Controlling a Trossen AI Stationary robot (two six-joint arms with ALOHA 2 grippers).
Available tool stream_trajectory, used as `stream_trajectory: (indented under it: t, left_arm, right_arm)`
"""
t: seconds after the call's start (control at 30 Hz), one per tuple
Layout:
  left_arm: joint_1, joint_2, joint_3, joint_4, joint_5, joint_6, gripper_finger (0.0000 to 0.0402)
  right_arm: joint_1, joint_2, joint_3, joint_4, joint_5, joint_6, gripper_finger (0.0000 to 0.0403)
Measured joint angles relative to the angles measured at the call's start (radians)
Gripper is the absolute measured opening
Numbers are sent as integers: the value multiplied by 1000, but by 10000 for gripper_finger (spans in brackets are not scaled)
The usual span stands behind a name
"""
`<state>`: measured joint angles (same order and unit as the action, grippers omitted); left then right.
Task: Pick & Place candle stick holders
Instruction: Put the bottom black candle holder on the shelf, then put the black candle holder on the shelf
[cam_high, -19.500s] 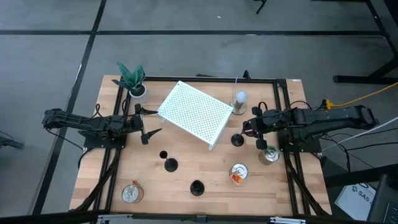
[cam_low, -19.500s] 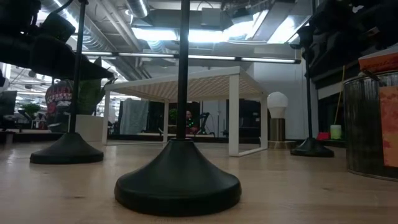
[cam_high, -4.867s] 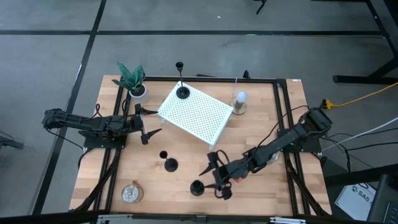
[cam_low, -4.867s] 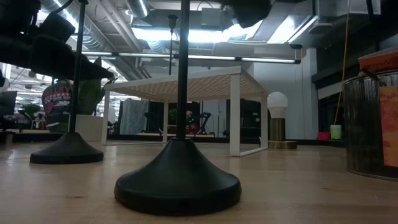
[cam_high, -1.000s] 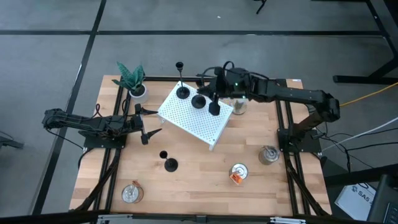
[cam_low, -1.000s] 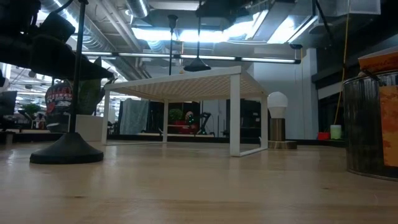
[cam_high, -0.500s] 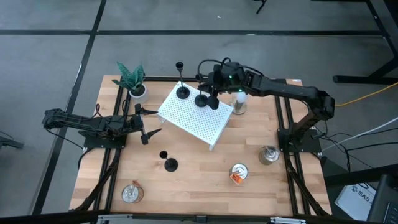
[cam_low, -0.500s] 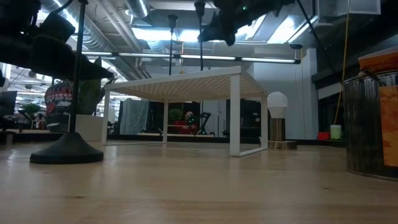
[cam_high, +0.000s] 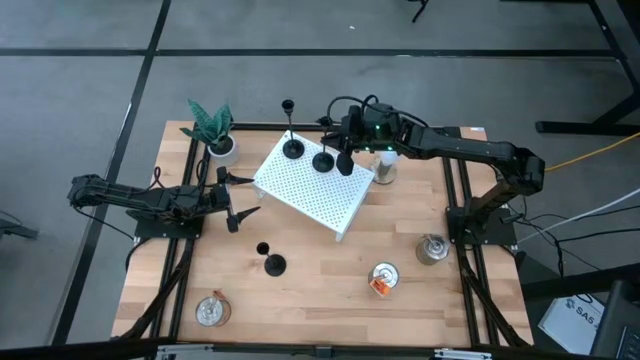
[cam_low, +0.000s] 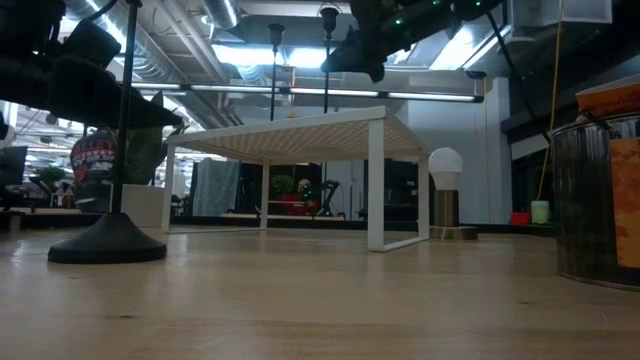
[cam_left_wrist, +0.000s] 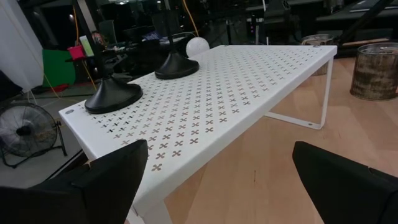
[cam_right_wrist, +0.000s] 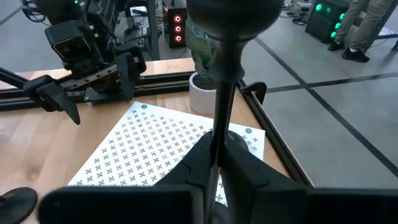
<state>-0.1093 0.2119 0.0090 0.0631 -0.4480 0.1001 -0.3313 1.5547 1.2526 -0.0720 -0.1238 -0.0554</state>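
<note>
A white perforated shelf (cam_high: 318, 185) stands mid-table. Two black candle stick holders are on its top near the far edge: one (cam_high: 293, 150) stands free on its round base, the other (cam_high: 323, 160) stands beside it with my right gripper (cam_high: 343, 160) shut on its stem. A third holder (cam_high: 274, 264) stands on its base on the wood near the table's middle. My left gripper (cam_high: 240, 198) waits open at the shelf's left end; the left wrist view shows both shelf holders (cam_left_wrist: 113, 94) (cam_left_wrist: 177, 65). My right gripper pinches the holder's thin stem (cam_right_wrist: 217, 134) between its two fingers (cam_right_wrist: 245, 165), about halfway up (cam_low: 327, 60). It comes from the table's right, slanting slightly down, across the stem. The holder is upright, cup (cam_right_wrist: 230, 18) on top, base on the shelf.
A potted plant (cam_high: 212, 128) stands at the far left corner and a white bulb lamp (cam_high: 386, 160) just right of the shelf. Tins sit at the right (cam_high: 432, 248), near right (cam_high: 384, 277) and near left (cam_high: 210, 310). Black frame rails run along the table's sides.
My right gripper has moved up and toward the table's far left with the holder. The holder's base, which stood on the wood near the table's near edge, now rests on the shelf top next to the first holder. The holder stays upright.
</note>
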Motion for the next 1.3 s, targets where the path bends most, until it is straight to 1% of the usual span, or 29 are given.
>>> stream_trajectory:
  t: [0.33,0.53,0.63,0.77,0.9,1.07,1.13,1.3]
  left_arm:
    - [0,0,0,0,0,0,400]
    - [0,0,0,0,0,0,400]
    - [0,0,0,0,0,0,400]
    - [0,0,0,0,0,0,400]
    - [0,0,0,0,0,0,400]
    - [0,0,0,0,0,0,400]
    - [0,0,0,0,0,0,400]
    - [0,0,0,0,0,0,400]
  right_arm:
    - [-2,0,-2,-12,0,22,109]
    - [-7,-17,-2,-42,-1,22,167]
    - [-7,-50,-2,-81,-1,22,200]
    - [-7,-100,-2,-180,-1,52,235]
    - [9,-135,-2,-281,0,88,247]
    - [72,-168,-2,-344,1,104,248]
    - [105,-181,-2,-366,34,117,248]
    - [192,-199,-1,-415,159,157,248]
